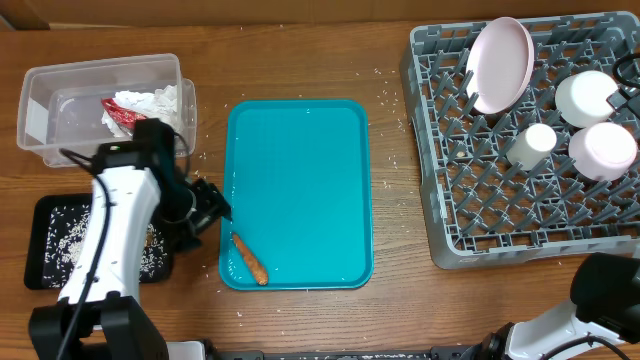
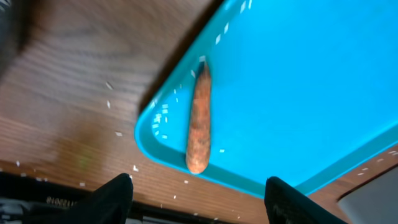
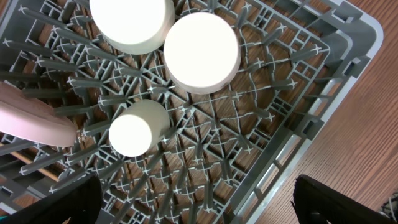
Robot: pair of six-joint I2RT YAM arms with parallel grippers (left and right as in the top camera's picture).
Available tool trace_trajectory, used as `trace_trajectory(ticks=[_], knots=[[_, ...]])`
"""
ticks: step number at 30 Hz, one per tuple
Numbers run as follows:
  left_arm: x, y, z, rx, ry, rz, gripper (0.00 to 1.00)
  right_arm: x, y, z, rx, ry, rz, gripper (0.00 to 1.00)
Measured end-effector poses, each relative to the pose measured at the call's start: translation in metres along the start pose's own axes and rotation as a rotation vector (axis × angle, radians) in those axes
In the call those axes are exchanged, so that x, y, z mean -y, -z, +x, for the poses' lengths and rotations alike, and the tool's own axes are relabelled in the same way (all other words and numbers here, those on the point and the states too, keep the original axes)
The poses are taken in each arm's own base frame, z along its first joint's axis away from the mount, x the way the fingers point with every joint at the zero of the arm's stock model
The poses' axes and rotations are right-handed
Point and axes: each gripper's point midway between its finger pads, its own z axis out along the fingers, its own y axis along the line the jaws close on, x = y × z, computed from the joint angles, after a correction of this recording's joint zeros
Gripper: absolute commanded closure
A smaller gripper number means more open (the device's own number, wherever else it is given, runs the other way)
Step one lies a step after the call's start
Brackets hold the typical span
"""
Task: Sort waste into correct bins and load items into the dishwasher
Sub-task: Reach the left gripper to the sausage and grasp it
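An orange carrot-like stick (image 1: 249,258) (image 2: 199,121) lies in the near left corner of the teal tray (image 1: 300,150) (image 2: 298,93). My left gripper (image 1: 205,210) (image 2: 200,202) hovers open just left of that corner, nothing between its fingers. The clear tub (image 1: 40,110) holds a crumpled napkin (image 1: 150,102) and a red wrapper (image 1: 118,115). Rice grains (image 1: 70,240) lie in the black tray (image 1: 40,215). The grey dish rack (image 1: 430,200) (image 3: 348,56) carries a plate (image 1: 500,62), two bowls (image 1: 588,97) (image 1: 603,148) and a cup (image 1: 530,143) (image 3: 134,130). My right gripper (image 3: 199,205) is open above the rack's edge.
Loose rice grains (image 2: 118,133) are scattered on the wooden table (image 1: 300,50) around the teal tray and toward the rack. The left arm (image 1: 110,240) reaches over the black tray. Part of the right arm (image 1: 605,290) shows at the table's near right.
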Motion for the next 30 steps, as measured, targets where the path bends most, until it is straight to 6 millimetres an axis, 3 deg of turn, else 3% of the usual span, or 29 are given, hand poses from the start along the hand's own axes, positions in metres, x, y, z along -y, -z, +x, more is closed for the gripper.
trace_trajectory(ticks=[8, 11, 17, 24, 30], knots=[[-0.004, -0.057, 0.011, -0.003, 0.017, -0.027, 0.28, 0.000, 0.000, 0.000, -0.001, 0.001, 0.000, 0.00], [-0.004, -0.070, 0.011, 0.010, 0.021, -0.018, 0.28, 0.000, 0.000, 0.000, 0.000, 0.000, -0.001, 0.00], [-0.001, -0.082, 0.017, 0.014, 0.029, -0.018, 0.29, 0.000, 0.000, 0.000, 0.000, 0.000, -0.001, 0.00], [0.019, -0.086, 0.019, 0.052, -0.009, 0.008, 0.30, 0.000, 0.000, 0.000, 0.000, 0.000, 0.000, 0.00], [0.022, -0.090, 0.023, 0.080, -0.003, -0.029, 0.37, 0.000, 0.000, 0.000, 0.000, 0.001, -0.001, 0.00]])
